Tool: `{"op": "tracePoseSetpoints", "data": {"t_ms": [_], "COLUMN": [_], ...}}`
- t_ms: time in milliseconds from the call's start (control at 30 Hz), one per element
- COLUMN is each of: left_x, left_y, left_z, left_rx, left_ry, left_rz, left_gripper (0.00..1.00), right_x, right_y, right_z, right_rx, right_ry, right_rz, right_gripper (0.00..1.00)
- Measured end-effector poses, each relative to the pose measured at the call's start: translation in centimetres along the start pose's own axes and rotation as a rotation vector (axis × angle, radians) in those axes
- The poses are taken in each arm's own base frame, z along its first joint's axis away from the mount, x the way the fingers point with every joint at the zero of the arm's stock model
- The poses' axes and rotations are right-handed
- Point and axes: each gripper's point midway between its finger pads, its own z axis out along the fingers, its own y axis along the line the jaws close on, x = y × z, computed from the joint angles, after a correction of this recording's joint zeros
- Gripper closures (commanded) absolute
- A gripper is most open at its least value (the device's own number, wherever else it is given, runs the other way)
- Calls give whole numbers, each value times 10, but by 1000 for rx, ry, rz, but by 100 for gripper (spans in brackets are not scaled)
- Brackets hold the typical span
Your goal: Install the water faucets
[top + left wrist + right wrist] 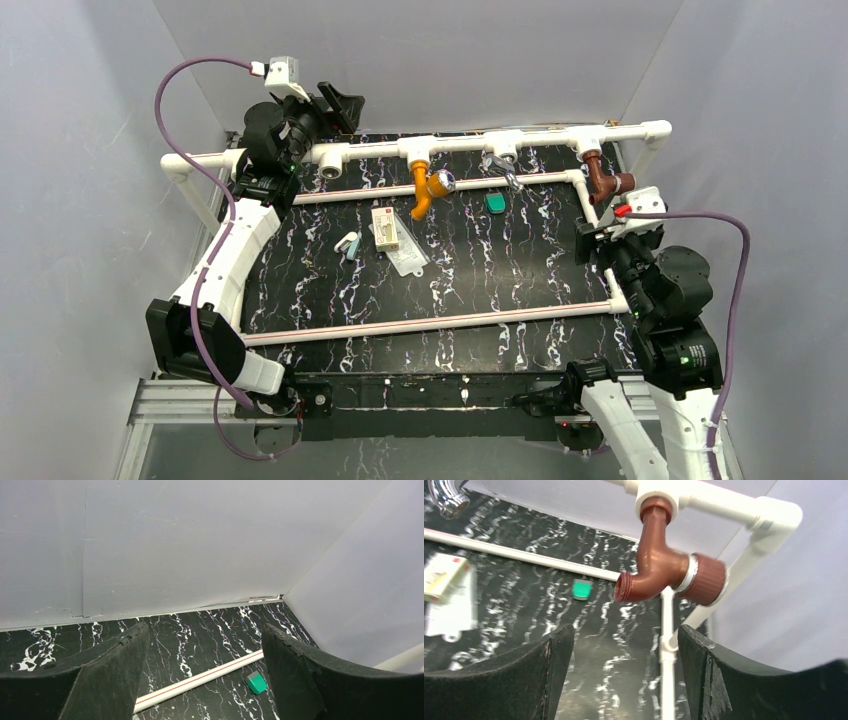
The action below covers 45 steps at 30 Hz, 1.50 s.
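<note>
The dark reddish-brown water faucet point(603, 180) hangs from the rightmost tee of the white back pipe point(470, 145). In the right wrist view this faucet point(654, 570) sits screwed into its tee, spout end facing left and knob to the right. The orange faucet point(425, 190) hangs from a tee left of the middle. My right gripper point(621, 632) is open just below the brown faucet, apart from it and holding nothing; from above the right gripper point(600, 235) sits near the table's right edge. My left gripper point(205, 627) is open and empty, raised at the back left corner point(338, 105).
A chrome tap point(500, 168) hangs between the two faucets. A small green block point(495, 203) lies on the black marbled table below it. A small box point(384, 228) on a plastic bag and a little white piece point(346, 243) lie left of centre. White pipes with a red stripe point(430, 322) cross the table.
</note>
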Motion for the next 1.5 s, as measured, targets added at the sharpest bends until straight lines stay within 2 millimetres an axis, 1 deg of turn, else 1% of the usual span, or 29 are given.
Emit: {"op": "tracePoseSetpoints", "data": {"t_ms": [133,300,400,600,733,833,967,1133,1300,1400,1500], "left_x": [0,1,1,1,1,1,1,1,1,1,1], "left_y": [0,-1,-1,-1,-1,-1,-1,-1,-1,-1,-1], "left_z": [0,0,0,0,0,0,0,0,0,0,0], "left_rx": [1,4,5,7,7,7,7,7,7,7,7], "left_ry": [1,2,2,4,3,4,4,3,3,3,3], "left_rz": [-1,-2,-3,-5,-5,-5,-5,-5,-5,-5,-5], "left_gripper": [21,21,21,21,21,21,21,21,21,21,21], "right_x": [-11,-11,-13,-20,-16,-14,-23,-28,-28,-29,-33], "right_y": [-15,-36,-43,-47,-48,-47,-45,-45,-44,-44,-47], "right_z": [-4,-8,-9,-5,4,11,20,35,51,59,63], "right_rx": [24,94,108,99,89,82,91,100,108,115,138], "right_ry": [0,33,45,26,23,19,-25,-51,-66,-69,-76], "right_rz": [-212,-427,-548,-793,-937,-1002,-1066,-1127,-1181,-1200,-1204], "right_gripper": [16,16,15,14,14,14,15,17,24,33,45]}}
